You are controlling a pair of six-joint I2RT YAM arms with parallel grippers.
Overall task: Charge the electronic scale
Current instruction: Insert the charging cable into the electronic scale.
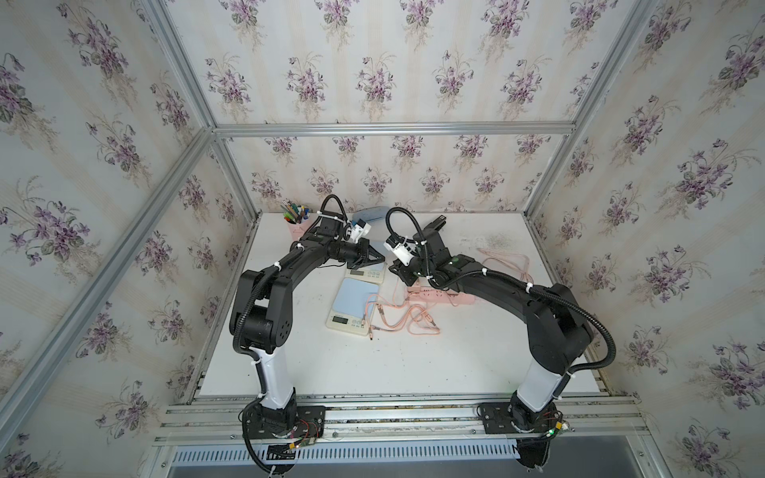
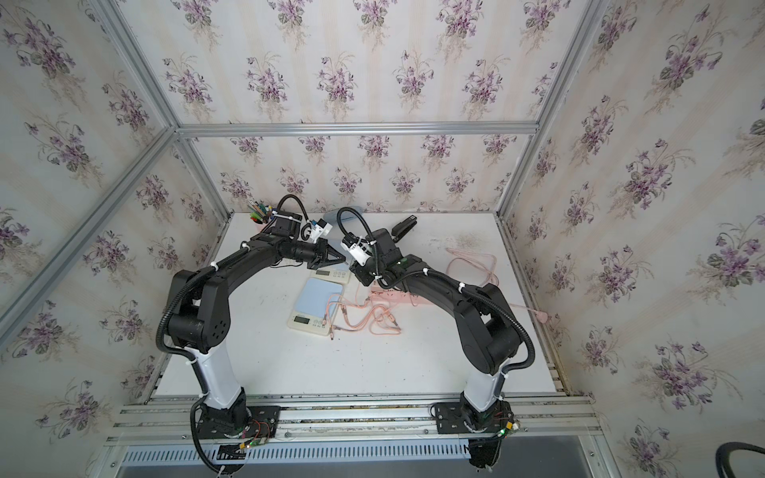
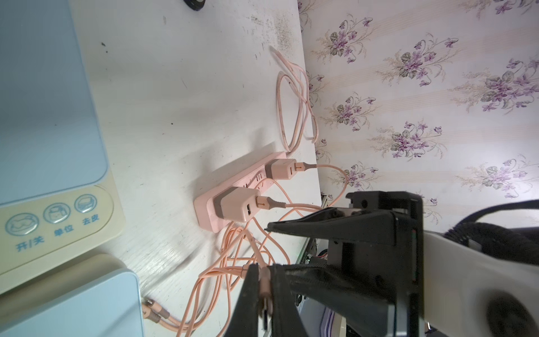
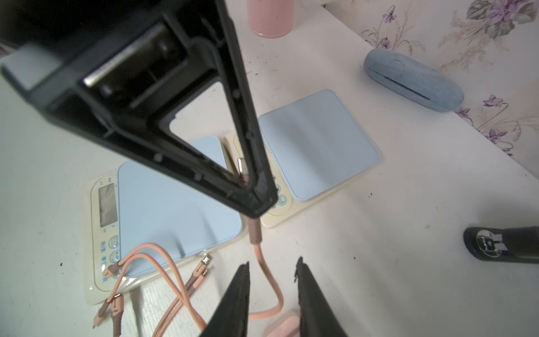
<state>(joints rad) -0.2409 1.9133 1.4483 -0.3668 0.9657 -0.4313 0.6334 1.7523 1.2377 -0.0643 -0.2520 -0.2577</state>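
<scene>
Floral wallpaper closes in a white bench point(image 1: 372, 364), and we take the pink strip point(image 1: 439, 296) as our mark. Both arms rise from the front rail, elbows high, forearms bending inward to meet just left of the strip.

We see the left gripper point(image 1: 380, 260) lying level and pointing toward the strip, clenched on a pink plug point(image 4: 241, 164) whose metal tip points back into the gripper. From the plug the cable point(image 4: 262, 262) drops between the fingers point(image 4: 240, 294) of the right gripper point(image 1: 402, 276), which stands released, jaws apart and clear of the cable on both sides.

Two chargers point(image 3: 236, 204) sit in the strip, each with a pink lead. Loose connectors point(image 4: 201, 268) lie over the near scale point(image 1: 352, 304), which is left of the strip and toward the front. The far scale point(image 1: 366, 274) sits just beside it, left of the strip and partly under the left gripper. Both have a cream body, pale blue plate, small display and round buttons.

Beyond the strip, toward the back wall, we find a blue case point(image 4: 412, 84), a pen cup point(image 1: 296, 221) and a black stapler point(image 4: 501, 243).
</scene>
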